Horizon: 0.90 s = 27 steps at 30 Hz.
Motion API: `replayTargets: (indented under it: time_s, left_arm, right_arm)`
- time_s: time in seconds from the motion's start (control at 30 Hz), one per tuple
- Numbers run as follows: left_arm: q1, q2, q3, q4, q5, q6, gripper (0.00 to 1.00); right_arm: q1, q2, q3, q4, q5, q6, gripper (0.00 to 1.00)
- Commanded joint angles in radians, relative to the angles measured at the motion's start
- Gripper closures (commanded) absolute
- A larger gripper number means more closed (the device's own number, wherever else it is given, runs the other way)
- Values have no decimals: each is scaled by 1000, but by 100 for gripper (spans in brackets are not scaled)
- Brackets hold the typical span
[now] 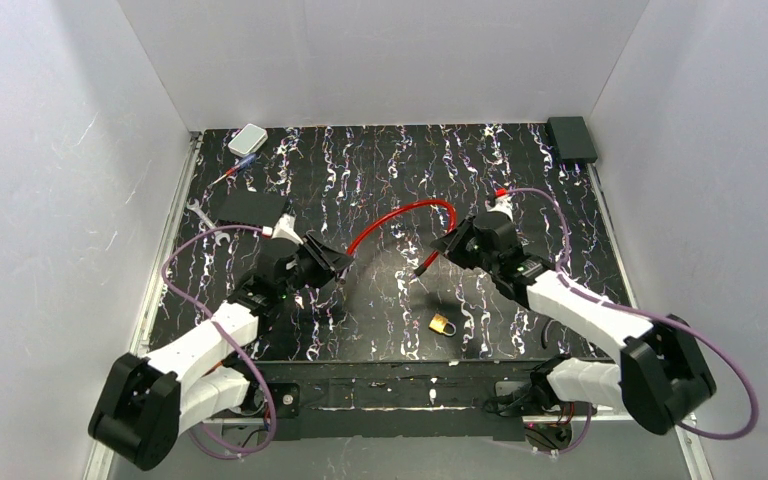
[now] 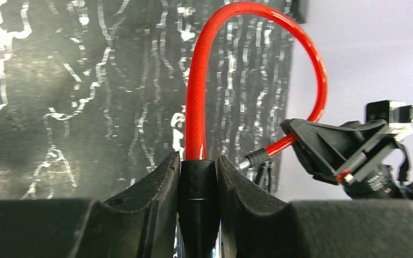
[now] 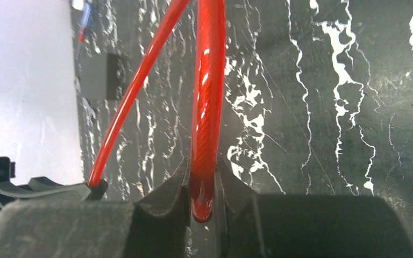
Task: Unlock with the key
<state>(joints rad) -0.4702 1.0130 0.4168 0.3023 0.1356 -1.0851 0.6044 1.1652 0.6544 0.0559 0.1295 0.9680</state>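
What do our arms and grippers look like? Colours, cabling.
The left arm and right arm match: white link shells, black joint housings, a purple cable looping alongside each. The left gripper and right gripper are black, with wedge-shaped fingers.

table [image 1: 380, 190] black, streaked all over with broken white veins like marble — the streaks run mostly front to back. cable [image 2: 196, 107] glossy red with a faint twisted weave under the skin, its end cap [image 2: 198, 185] black, its other tip [image 2: 255, 158] black and silver. padlock [image 1: 442, 323] brass-gold, shackle pale silver. left gripper [image 2: 199, 161] and right gripper [image 3: 201, 166] matt black. left arm [image 1: 195, 345] and right arm [image 1: 585, 305] white with black joints, each looped by a purple hose [image 1: 175, 262]. small box [image 1: 247, 139] pale grey; corner box [image 1: 571, 138] and pad [image 1: 248, 206] black. wrench [image 1: 200, 212] silver. walls [image 1: 390, 60] plain grey-white.
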Motion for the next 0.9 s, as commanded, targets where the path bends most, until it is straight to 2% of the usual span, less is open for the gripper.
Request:
replayTargets:
  time_s: [0.0, 0.23, 0.4, 0.53, 0.67, 0.7, 0.73, 0.8, 0.87]
  left_arm:
    - [1, 104, 45, 7, -65, 39, 100]
    - [-4, 276, 104, 6, -214, 51, 100]
    - [-4, 410, 173, 4, -310, 55, 100]
    - [-4, 515, 253, -9, -376, 55, 100]
    - [-3, 666, 408, -38, -396, 100, 98]
    - [-3, 694, 445, -44, -389, 112, 94]
    - [-2, 738, 486, -47, -387, 127, 81]
    - [2, 775, 518, -50, -381, 131, 66]
    - [2, 779, 544, -61, -371, 148, 38]
  right_arm:
    - [-40, 99, 17, 199, -118, -40, 99]
    - [-91, 284, 100, 268, -249, -135, 99]
    - [-148, 442, 182, 306, -358, -141, 99]
    - [-176, 574, 286, 303, -409, -143, 99]
    - [-202, 763, 480, 226, -515, -145, 97]
    - [-206, 795, 505, 211, -524, -148, 89]
    - [-217, 820, 541, 189, -533, -159, 73]
    - [-234, 822, 585, 127, -518, -194, 55]
    - [-242, 810, 616, 59, -494, -235, 32]
